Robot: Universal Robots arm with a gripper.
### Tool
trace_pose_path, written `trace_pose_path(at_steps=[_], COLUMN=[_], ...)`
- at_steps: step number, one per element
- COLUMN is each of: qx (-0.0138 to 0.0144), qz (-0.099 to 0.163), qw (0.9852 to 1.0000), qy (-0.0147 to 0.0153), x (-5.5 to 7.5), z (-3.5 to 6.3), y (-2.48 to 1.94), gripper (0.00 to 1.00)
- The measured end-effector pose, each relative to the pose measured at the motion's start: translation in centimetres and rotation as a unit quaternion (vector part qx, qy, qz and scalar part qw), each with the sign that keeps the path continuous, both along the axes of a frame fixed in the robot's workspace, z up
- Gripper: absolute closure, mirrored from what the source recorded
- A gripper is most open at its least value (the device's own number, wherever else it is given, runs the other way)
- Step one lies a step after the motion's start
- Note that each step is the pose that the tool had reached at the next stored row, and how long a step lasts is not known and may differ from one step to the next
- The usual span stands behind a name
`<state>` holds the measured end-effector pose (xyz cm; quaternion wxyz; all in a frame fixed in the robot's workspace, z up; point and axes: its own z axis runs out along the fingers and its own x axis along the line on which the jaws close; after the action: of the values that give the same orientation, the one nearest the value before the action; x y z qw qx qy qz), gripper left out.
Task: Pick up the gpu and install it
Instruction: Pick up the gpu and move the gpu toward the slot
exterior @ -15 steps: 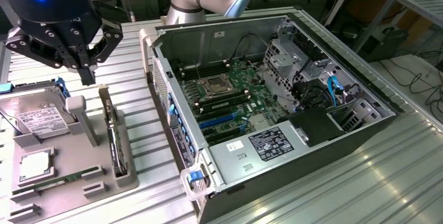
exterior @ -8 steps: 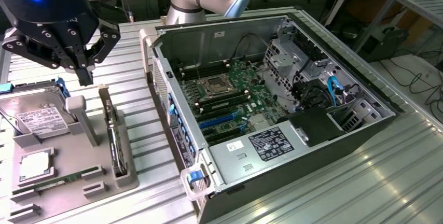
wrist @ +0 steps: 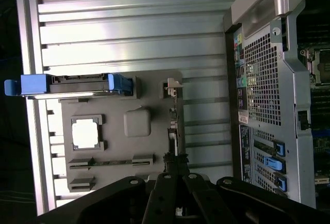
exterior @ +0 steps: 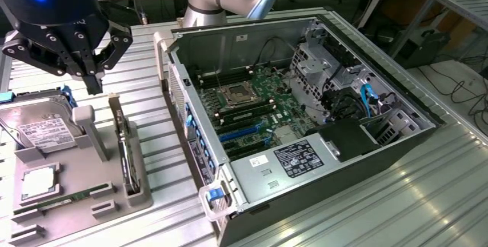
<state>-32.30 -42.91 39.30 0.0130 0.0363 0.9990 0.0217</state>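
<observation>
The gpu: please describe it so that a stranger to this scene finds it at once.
Find the grey tray beside the open black computer case. On the tray's side nearest the case, the gpu stands on edge in a slot. Unlike the silver hard drive and green memory stick, it is a slim dark card.

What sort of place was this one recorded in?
Probably a robotics lab bench for computer assembly: an open dark desktop tower case with its green motherboard exposed, a grey moulded tray holding loose components, and a ribbed aluminium worktable.
</observation>
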Motion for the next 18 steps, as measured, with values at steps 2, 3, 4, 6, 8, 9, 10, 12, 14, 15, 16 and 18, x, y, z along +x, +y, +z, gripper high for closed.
trace_pose_path(at_steps=[2, 3, 4, 6, 8, 9, 10, 12, 14, 15, 16, 18], qx=[0.0, 0.0, 0.0, 0.0, 0.0, 0.0, 0.0, 0.0, 0.0, 0.0, 0.0, -0.0001], qz=[0.0, 0.0, 0.0, 0.0, 0.0, 0.0, 0.0, 0.0, 0.0, 0.0, 0.001, 0.005], qw=[1.0, 1.0, 1.0, 1.0, 1.0, 1.0, 1.0, 1.0, 1.0, 1.0, 1.0, 1.0], qy=[0.0, 0.0, 0.0, 0.0, 0.0, 0.0, 0.0, 0.0, 0.0, 0.0, -0.0001, 0.0], x=[0.0, 0.0, 0.0, 0.0, 0.0, 0.0, 0.0, 0.0, 0.0, 0.0, 0.01, 0.06], z=[0.0, 0.0, 0.0, 0.0, 0.0, 0.0, 0.0, 0.0, 0.0, 0.0, -0.01, -0.05], y=[0.0, 0.0, 0.0, 0.0, 0.0, 0.0, 0.0, 0.0, 0.0, 0.0, 0.01, 0.01], gripper=[0.89, 0.89, 0.83, 0.64, 0.52, 0.46, 0.46, 0.4, 0.34, 0.34, 0.34, 0.34])
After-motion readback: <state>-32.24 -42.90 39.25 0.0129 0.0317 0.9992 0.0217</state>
